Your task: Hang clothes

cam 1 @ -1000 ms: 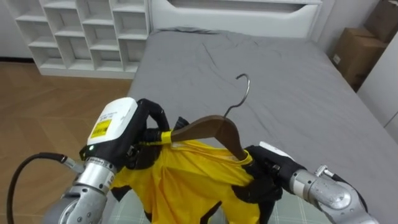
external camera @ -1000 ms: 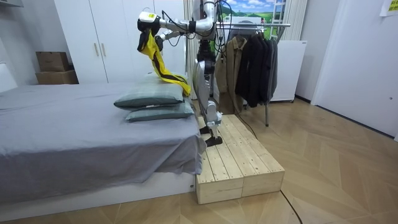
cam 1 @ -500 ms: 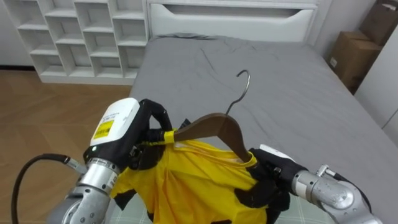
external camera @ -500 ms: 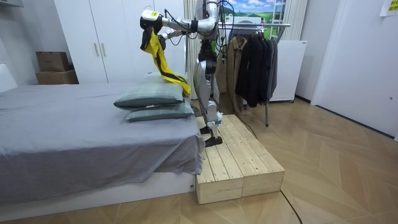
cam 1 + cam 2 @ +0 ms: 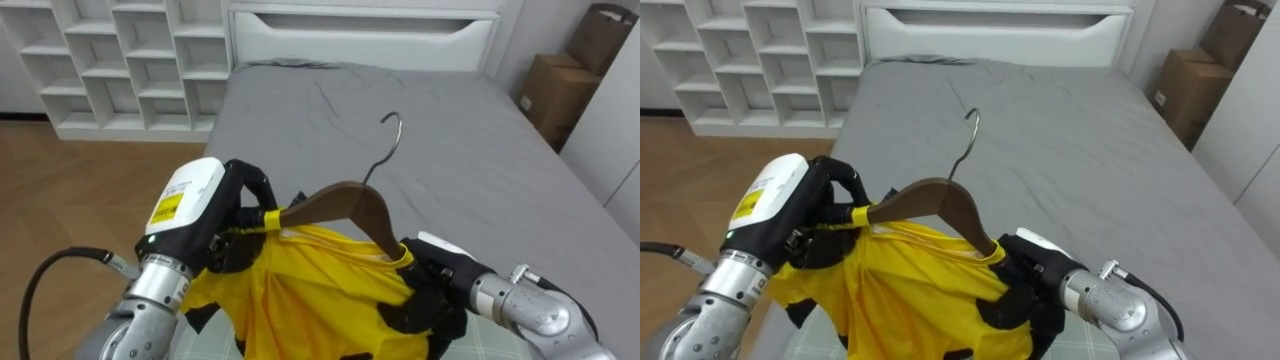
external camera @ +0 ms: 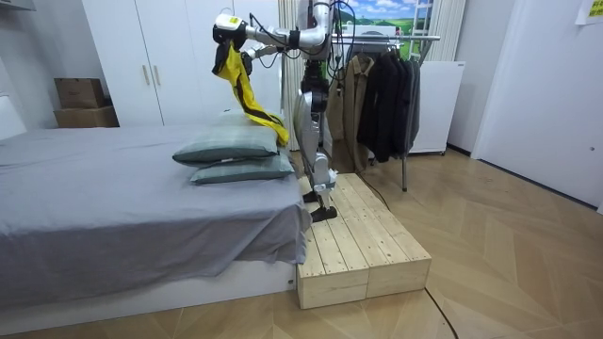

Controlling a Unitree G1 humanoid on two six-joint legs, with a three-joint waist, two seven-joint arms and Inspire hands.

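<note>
Hanger (image 5: 345, 200) raised slightly; your left hand (image 5: 225, 225) clamps its end, right hand (image 5: 430, 288) pinches yellow shirt (image 5: 310, 285): let go with the left

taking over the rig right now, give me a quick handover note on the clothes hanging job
Left hand: fingers curled round the left end of the wooden hanger.
Right hand: fingers gripping the yellow garment at the hanger's right shoulder.
Position: the robot stands on the wooden platform facing the bed, with both arms raised.
Done: the garment is draped over the hanger and lifted, its tail trailing toward the pillows; the hook is free and points up.
Left: turn to the clothes rack behind the robot, set the hook over its rail beside the dark coats, then release both hands.
</note>
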